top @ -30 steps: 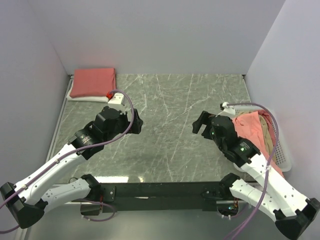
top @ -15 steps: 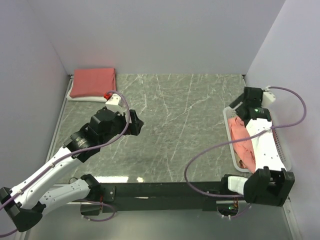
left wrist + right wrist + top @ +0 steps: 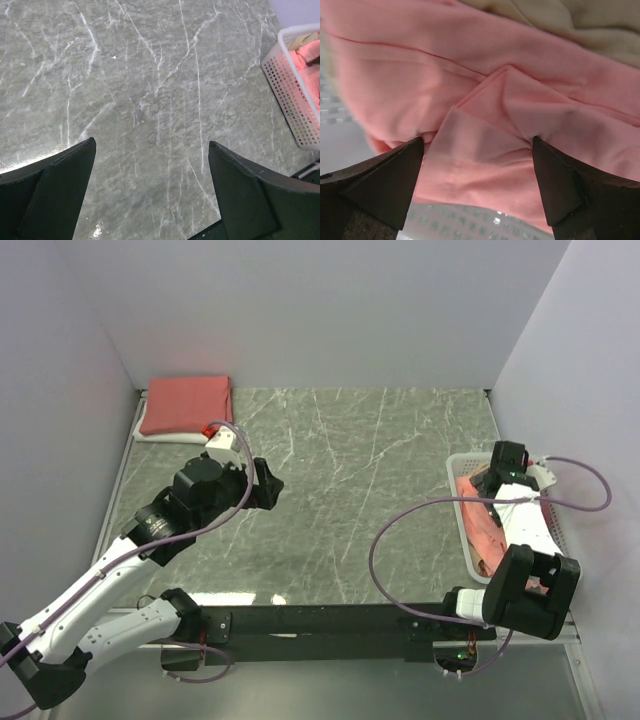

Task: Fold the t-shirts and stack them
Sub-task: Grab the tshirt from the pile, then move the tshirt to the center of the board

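The right hand point(image 3: 477, 144) gapes wide just above a crumpled salmon-pink cotton t-shirt point(image 3: 485, 95) in the white plastic lattice basket point(image 3: 290, 105); the left hand point(image 3: 152, 145), equally wide, hovers empty over the grey marble counter point(image 3: 150, 75).

Counter point(image 3: 350, 490): smooth stone-look surface, grey-green with white veining, with a soft sheen along its near edge. Basket point(image 3: 295, 107), at the right: white plastic lattice, slightly glossy. Pink t-shirt point(image 3: 485, 115), in the basket: soft matt cloth, creased, with a stitched seam showing. Beige t-shirt point(image 3: 585, 25), against it: the same soft matt cloth, rumpled. Folded stack point(image 3: 186, 404), far left: flat, smooth matt pink cloth lying over white cloth. Left claw point(image 3: 151, 150) and right claw point(image 3: 477, 142): matt black plastic, faintly grainy. Arm shells point(image 3: 100, 590): smooth white plastic, lightly glossy, with black joints. Cables point(image 3: 372, 552): smooth purple sheathing. Walls point(image 3: 320, 310): plain, matt.
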Robot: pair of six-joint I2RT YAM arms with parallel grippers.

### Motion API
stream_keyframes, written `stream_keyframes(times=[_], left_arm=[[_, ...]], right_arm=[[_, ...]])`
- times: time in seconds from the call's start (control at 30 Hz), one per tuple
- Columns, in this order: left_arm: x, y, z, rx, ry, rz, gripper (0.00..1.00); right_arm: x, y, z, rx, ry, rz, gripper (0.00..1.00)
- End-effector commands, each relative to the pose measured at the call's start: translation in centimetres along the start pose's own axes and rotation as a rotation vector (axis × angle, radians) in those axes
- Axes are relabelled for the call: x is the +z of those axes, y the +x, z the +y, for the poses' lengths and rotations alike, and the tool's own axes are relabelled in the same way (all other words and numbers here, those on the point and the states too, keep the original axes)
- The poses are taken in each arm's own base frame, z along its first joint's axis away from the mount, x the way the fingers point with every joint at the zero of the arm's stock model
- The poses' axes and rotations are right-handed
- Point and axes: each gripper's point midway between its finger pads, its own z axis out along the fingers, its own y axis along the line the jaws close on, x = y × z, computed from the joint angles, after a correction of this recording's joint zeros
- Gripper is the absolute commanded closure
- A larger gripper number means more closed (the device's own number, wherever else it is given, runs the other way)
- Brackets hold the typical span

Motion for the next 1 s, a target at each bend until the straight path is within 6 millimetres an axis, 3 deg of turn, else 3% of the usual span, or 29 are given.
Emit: stream_keyframes(times=[0.0,0.1,0.2,0.23,0.27,0.3,0.37,0.53,0.67,0.83,0.87,0.93,0.97], left_arm=[[0.2,-1.1,-0.4,-0.009,0.033,-0.025,0.01],[0.5,-1.0,0.1,-0.016,0.019,-0.02,0.01],[0.5,-1.0,0.3,-0.018,0.008,-0.025,0.01],[0.5,-1.1,0.4,-0.018,0.003,-0.029,0.0],[0.5,-1.1,0.4,-0.018,0.002,-0.031,0.0],[0.5,-1.0,0.5,-0.019,-0.002,-0.03,0.0],[0.6,-1.0,0.7,-0.017,-0.011,-0.031,0.0],[0.5,-1.1,0.7,-0.022,-0.012,-0.034,0.01],[0.4,-1.2,0.7,-0.021,-0.011,-0.042,0.01],[0.5,-1.2,1.3,-0.018,-0.04,-0.042,0.01],[0.6,-1.1,1.4,-0.019,-0.045,-0.041,0.0],[0.6,-1.2,1.7,-0.021,-0.057,-0.044,0.0],[0.6,-1.3,1.8,-0.024,-0.064,-0.047,0.01]], right_arm=[[1.1,0.0,-0.3,0.069,-0.01,-0.058,0.05],[1.8,0.9,-0.6,0.049,0.006,-0.031,0.1],[0.9,0.3,-0.4,0.047,-0.01,-0.038,0.29],[-0.2,-0.6,-0.1,0.053,-0.036,-0.064,0.4],[-1.0,-1.3,-0.1,0.062,-0.049,-0.082,0.67],[-2.1,-2.1,0.2,0.062,-0.072,-0.1,0.83],[-5.3,-4.4,1.2,0.076,-0.169,-0.165,1.0],[-12.2,-7.8,2.6,0.057,-0.367,-0.26,1.0],[-18.9,-10.7,5.7,0.041,-0.582,-0.288,1.0],[-25.2,-11.4,10.1,0.008,-0.84,-0.236,1.0],[-28.4,-11.2,11.5,-0.02,-0.928,-0.242,1.0],[-31.0,-10.7,13.3,-0.053,-0.985,-0.247,1.0],[-34.5,-9.8,14.4,-0.082,-1.08,-0.242,1.0]])
